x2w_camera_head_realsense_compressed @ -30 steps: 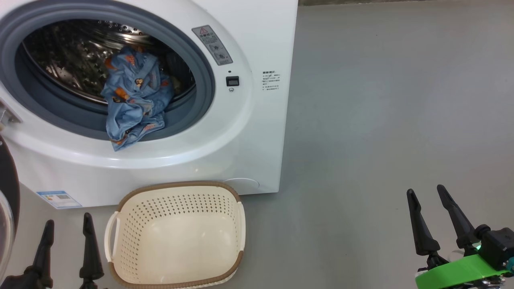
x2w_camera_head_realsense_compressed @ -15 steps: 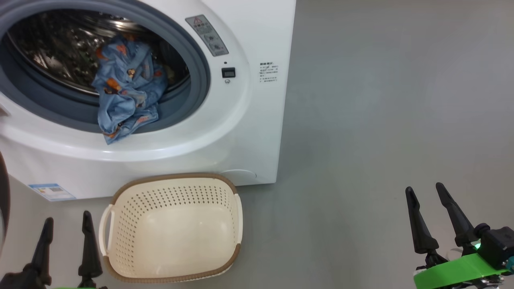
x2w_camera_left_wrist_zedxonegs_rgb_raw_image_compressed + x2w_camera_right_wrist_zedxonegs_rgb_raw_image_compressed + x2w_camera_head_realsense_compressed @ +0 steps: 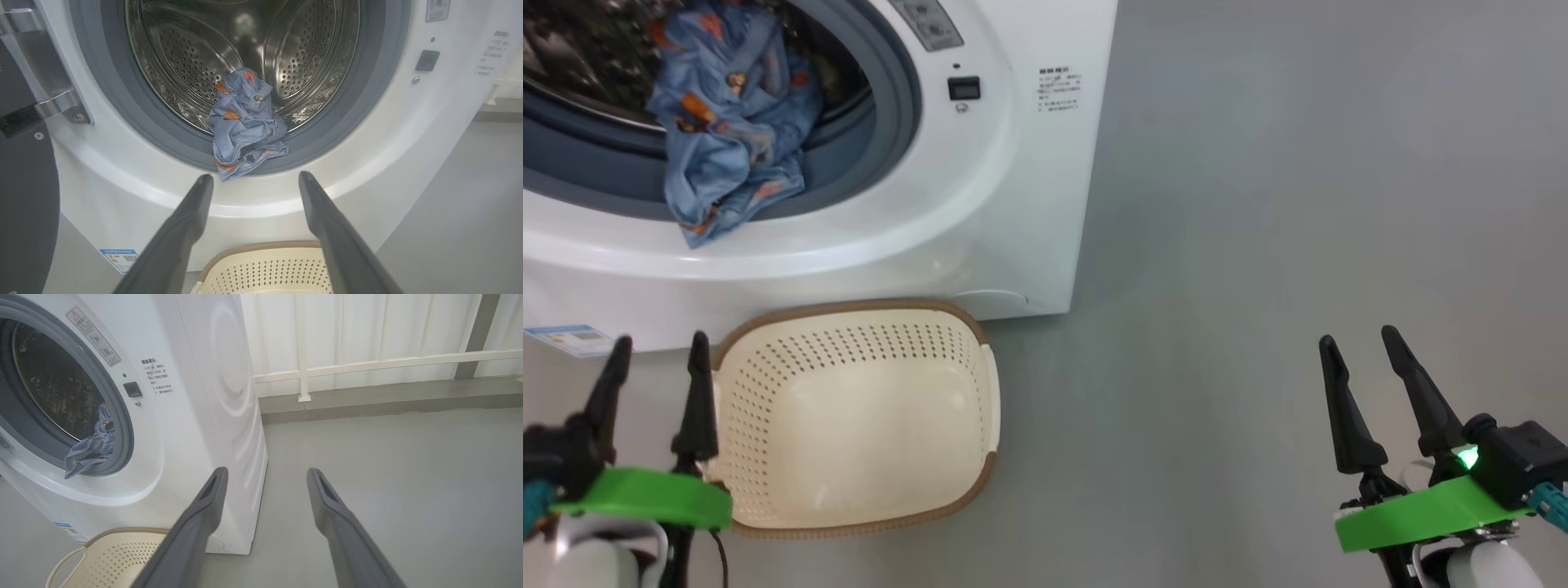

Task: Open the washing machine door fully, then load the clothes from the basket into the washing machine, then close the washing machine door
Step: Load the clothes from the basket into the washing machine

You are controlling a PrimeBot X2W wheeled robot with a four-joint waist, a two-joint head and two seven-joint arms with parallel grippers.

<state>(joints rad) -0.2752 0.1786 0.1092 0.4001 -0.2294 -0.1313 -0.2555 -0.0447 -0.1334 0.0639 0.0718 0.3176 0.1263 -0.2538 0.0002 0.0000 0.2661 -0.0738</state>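
Grey floor — smooth, matte, uniform. Washing machine stands directly on it. Basket sits upright on the floor just in front of the washing machine — whether they touch, cannot tell.

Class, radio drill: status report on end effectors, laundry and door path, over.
Left end effector and right end effector open, empty. Basket empty; clothes in drum, hem draped over grey seal. Door open; hem may snag on closing.
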